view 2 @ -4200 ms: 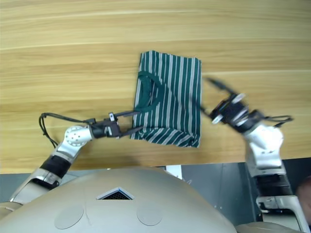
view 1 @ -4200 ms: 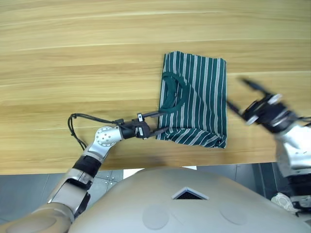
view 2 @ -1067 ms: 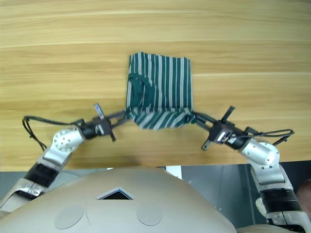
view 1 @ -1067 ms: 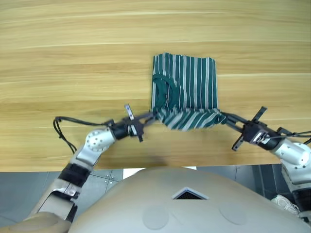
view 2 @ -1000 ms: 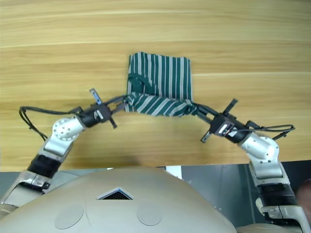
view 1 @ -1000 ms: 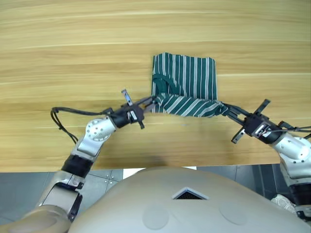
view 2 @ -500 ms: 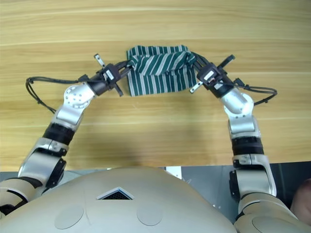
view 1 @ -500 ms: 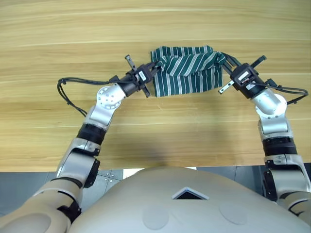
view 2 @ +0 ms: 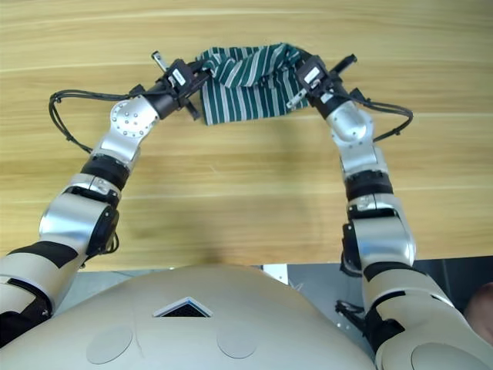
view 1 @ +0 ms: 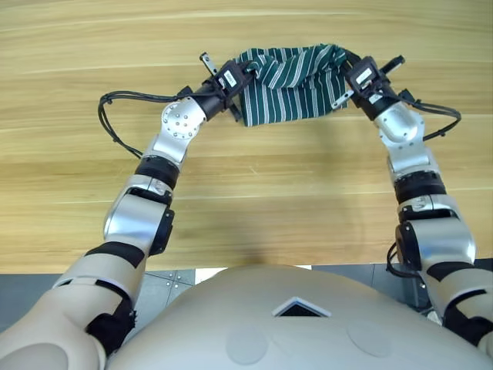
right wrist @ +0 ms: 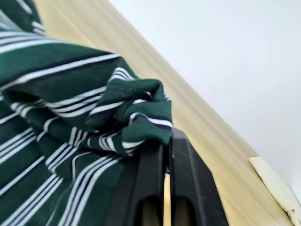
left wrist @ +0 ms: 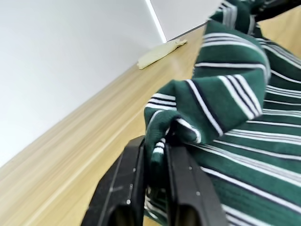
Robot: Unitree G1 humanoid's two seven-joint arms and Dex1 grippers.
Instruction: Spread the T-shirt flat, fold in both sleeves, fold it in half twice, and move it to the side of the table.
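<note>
Second half-fold in progress, both grippers pinching the shirt's corners.

Head views: the T-shirt (view 1: 289,85) is bunched at the upper middle of the frame, between the left gripper (view 1: 243,75) and the right gripper (view 1: 347,69). Both have carried it farther up the table (view 1: 231,193) than half a second ago, so this fold looks nearly closed. Left wrist view: the fingers (left wrist: 134,174) clamp a striped corner. Right wrist view: the fingers (right wrist: 146,179) nip the opposite corner.

Both arms are extended toward the far edge of the tabletop (view 1: 231,193); the left gripper (view 1: 243,71) and right gripper (view 1: 346,63) are each clamped on the T-shirt (view 1: 289,86).
</note>
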